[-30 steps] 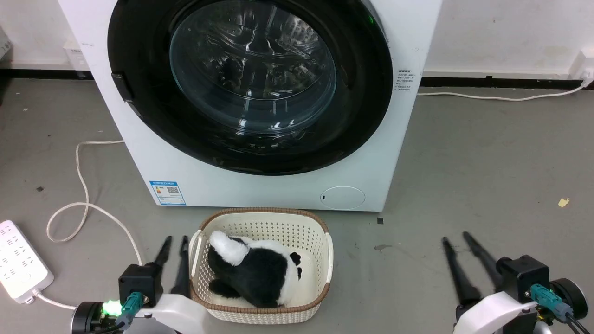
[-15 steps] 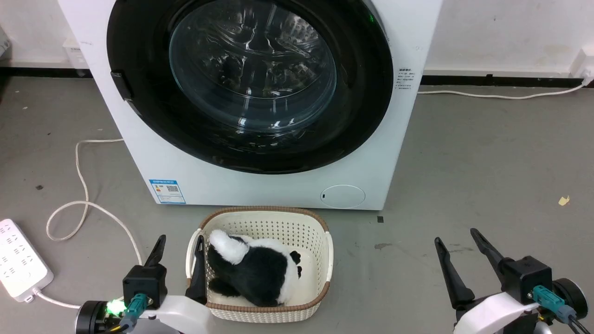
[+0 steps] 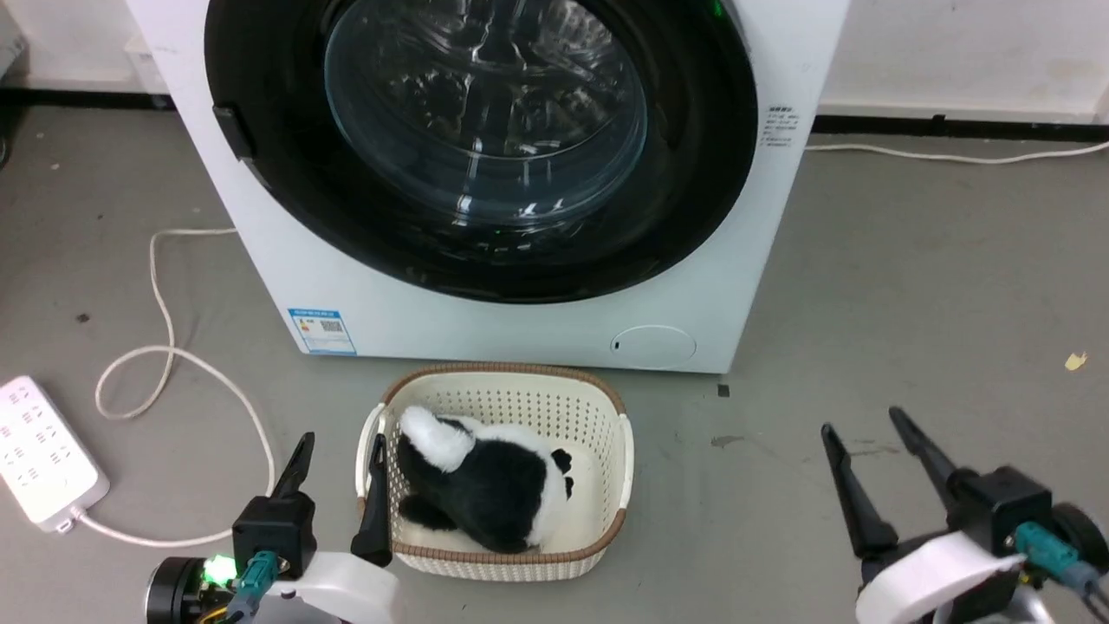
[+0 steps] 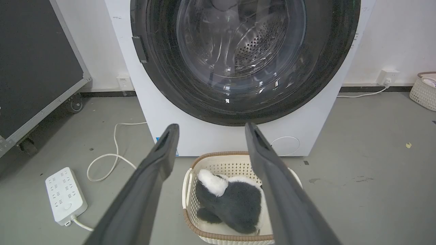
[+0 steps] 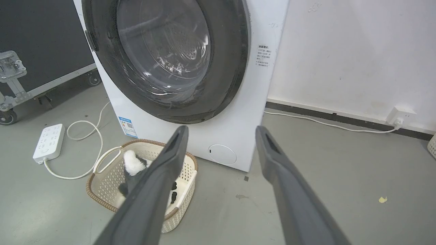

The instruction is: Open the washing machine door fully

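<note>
The white washing machine [image 3: 520, 325] stands ahead with its door [image 3: 269, 104] shut flat against the front: a wide glossy black rim around a bulging glass bowl, a small dark latch on its left edge. The door [image 4: 163, 51] and machine [image 5: 238, 136] also fill the top of both wrist views. My left gripper [image 3: 340, 442] hangs open low at the left, beside the basket's left wall, with nothing between its fingers. My right gripper [image 3: 862, 420] is open over bare floor at the lower right, far from the door.
A cream basket [image 3: 617, 451] holding a black and white plush toy [image 3: 494, 481] sits on the floor right before the machine. A white power strip [image 3: 43, 451] and looping cable [image 3: 165, 347] lie at the left. A black wheeled case [image 4: 34, 68] stands further left.
Both grippers have spread their fingers from partly open to fully open. The head camera has tipped slightly, so the whole scene sits a little higher and to the right.
</note>
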Controlling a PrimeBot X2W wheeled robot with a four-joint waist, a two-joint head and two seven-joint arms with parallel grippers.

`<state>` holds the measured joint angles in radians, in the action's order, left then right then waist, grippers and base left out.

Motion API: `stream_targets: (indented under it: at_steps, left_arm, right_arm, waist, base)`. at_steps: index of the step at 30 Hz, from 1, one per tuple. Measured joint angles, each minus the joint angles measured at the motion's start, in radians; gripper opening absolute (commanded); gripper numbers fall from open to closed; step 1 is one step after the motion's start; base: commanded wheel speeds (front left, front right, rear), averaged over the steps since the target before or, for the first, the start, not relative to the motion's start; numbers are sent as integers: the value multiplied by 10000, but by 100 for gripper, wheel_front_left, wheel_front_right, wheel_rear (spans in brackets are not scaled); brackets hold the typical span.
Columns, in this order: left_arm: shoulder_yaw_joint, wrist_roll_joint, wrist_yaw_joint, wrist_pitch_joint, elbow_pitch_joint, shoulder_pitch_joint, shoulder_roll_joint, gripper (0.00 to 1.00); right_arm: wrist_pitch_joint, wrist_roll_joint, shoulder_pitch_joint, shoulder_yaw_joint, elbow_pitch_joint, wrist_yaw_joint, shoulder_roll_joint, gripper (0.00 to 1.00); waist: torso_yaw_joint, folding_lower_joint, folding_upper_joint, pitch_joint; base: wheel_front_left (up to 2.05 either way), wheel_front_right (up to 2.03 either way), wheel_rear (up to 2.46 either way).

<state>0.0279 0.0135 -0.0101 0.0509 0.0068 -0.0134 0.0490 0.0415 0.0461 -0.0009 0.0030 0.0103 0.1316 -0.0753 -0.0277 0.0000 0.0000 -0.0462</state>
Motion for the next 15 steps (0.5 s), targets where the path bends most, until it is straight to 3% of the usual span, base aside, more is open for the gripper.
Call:
stream_targets:
  at_steps: [15]
  left_arm:
    - [336, 169, -115, 301, -46, 475, -2, 100]
  right_arm:
    - [-366, 918, -1545, 102, 182, 0, -782, 100]
  waist:
    - [-449, 1, 0, -822]
  base:
    - [0, 0, 0]
